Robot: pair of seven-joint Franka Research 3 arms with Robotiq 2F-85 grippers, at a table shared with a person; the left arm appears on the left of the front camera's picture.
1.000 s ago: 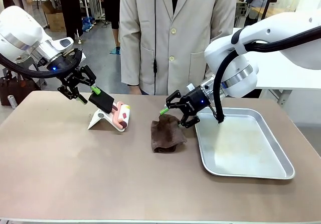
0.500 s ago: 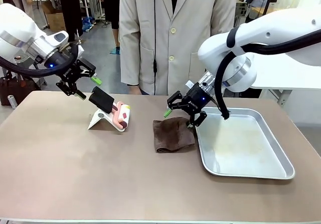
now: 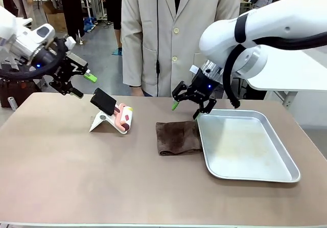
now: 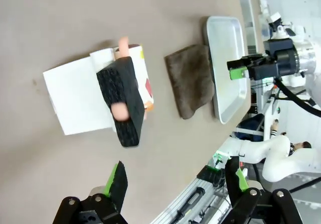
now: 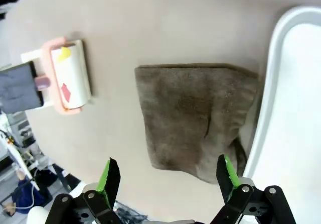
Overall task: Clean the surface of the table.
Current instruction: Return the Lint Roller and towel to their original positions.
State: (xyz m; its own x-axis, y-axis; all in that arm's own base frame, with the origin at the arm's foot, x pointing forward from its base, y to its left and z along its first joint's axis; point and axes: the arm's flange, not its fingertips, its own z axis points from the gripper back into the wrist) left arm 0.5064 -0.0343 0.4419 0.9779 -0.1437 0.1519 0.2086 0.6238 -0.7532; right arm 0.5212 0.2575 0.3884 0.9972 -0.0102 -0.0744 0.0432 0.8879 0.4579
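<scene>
Your left gripper is hanging above the far left corner of the table, jaws spread wide and carrying nothing. If you are bringing it down from here, you are risking a clip on the black handle of the lint roller, which is sticking up and back toward that gripper. The roller is sitting on a white stand that looks light, so a nudge could be sliding or tipping the whole thing across the brown top. In the left wrist view something pale is blurring the handle's middle; I cannot tell what it is.

Right of the roller, the brown cloth is lying flat near the middle of the table, its right edge touching the rim of the metal tray, possibly tucked slightly under it. Your right gripper is hovering over the far edge of that cloth, fully open and empty. If you are dropping straight down, one finger may be landing on the tray rim rather than on fabric, shoving the tray to the right. A pinch on a single loose fold could also be letting the cloth bunch up and trail, so it would be wiping little of the surface.

The person is standing close at the far edge, so wide swings there are risky.
</scene>
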